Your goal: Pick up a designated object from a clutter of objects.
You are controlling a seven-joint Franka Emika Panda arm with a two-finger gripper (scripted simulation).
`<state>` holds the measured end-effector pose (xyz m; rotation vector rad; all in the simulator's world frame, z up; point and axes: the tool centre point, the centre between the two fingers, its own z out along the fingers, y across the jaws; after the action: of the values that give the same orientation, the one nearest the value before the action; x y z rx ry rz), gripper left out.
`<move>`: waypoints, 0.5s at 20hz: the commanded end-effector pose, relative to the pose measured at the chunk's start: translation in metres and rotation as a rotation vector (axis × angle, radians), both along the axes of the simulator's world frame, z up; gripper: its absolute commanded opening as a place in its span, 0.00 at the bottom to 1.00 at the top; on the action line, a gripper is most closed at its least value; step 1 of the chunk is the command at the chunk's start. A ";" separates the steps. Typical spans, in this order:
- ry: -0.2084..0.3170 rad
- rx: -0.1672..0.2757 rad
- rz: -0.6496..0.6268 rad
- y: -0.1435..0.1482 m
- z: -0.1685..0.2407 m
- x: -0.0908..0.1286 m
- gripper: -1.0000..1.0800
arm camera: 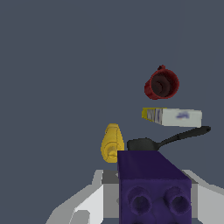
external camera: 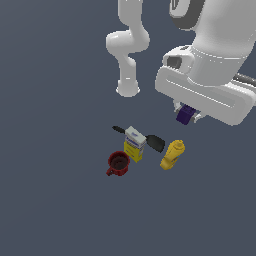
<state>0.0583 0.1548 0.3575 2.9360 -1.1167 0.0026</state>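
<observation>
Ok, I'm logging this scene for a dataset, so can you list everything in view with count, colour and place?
mug: one, red, on the floor, beside the carton.
carton box: one, yellow and white, middle of the group.
spatula: one, black, lying behind the carton.
mustard bottle: one, yellow, at the group's end on the exterior view's right.
block: one, dark purple, studded, raised above the group, held in the gripper.
gripper: one, white, shut on the block.

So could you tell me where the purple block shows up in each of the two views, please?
Exterior view: the purple block sits between the gripper fingers, up and to the right of the clutter.
Wrist view: it fills the lower foreground, studs facing the camera.
Shared landmark: the mustard bottle, nearest the block in both.
</observation>
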 end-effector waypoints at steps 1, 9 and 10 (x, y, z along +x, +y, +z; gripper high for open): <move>0.001 0.000 -0.002 0.016 0.014 -0.001 0.00; 0.001 0.001 -0.001 0.042 0.037 -0.002 0.00; 0.001 0.001 -0.001 0.044 0.038 -0.002 0.00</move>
<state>0.0562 0.1961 0.3928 2.9367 -1.1170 0.0003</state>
